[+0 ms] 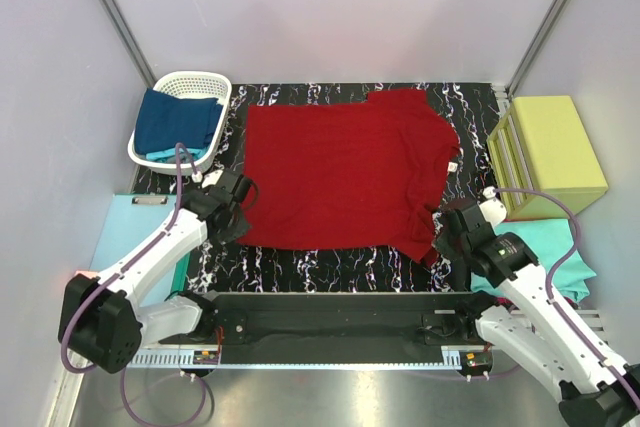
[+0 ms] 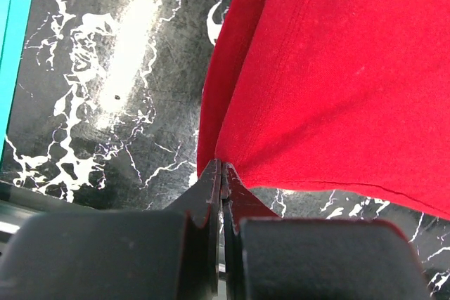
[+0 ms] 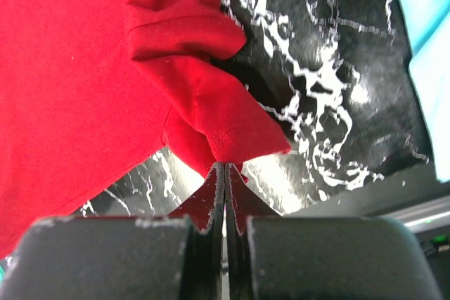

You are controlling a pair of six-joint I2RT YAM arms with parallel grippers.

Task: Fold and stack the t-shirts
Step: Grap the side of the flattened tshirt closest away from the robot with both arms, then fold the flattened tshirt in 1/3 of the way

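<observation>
**Status: Both Grippers Clamped on the Dark Red T-Shirt**

The black marbled mat (image 1: 330,272) covers the work area. The dark red t-shirt (image 1: 340,172) lies spread flat at its centre, collar toward 3 o'clock. The yellow-green box (image 1: 550,152) stands at 3 o'clock from the shirt. A teal t-shirt (image 1: 535,247) lies crumpled at 4 o'clock. The white basket (image 1: 205,79), at 10 o'clock, holds a navy t-shirt (image 1: 175,119).

The left gripper (image 2: 222,170) is at the shirt's 8 o'clock corner, jaws together and pinching the hem. The right gripper (image 3: 225,168) is at the 4 o'clock corner, jaws together on a raised peak of the sleeve fabric.
</observation>
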